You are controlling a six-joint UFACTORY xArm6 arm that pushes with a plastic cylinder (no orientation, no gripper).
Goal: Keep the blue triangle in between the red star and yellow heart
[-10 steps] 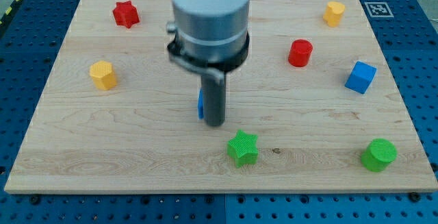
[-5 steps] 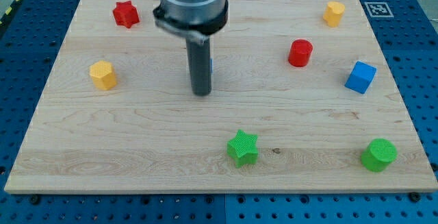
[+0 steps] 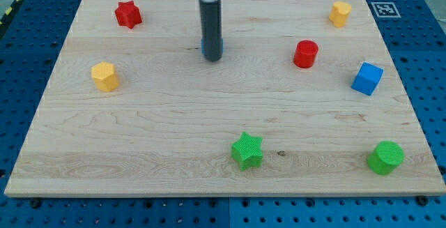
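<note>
My tip (image 3: 212, 59) rests on the board in the upper middle. The blue triangle (image 3: 203, 46) is almost fully hidden behind the rod, with only a blue sliver showing at each side of the rod, touching it. The red star (image 3: 128, 13) lies at the top left. One yellow block (image 3: 104, 76) lies at the left and another yellow block (image 3: 340, 13) at the top right. I cannot tell which of them is the heart.
A red cylinder (image 3: 305, 54) and a blue cube (image 3: 367, 79) lie at the right. A green star (image 3: 247, 150) lies at the bottom middle and a green cylinder (image 3: 385, 157) at the bottom right. The wooden board (image 3: 139, 144) sits on a blue perforated table.
My rod has moved from the board's middle toward the view's top, pushing the blue triangle up with it. The other blocks have not moved.
</note>
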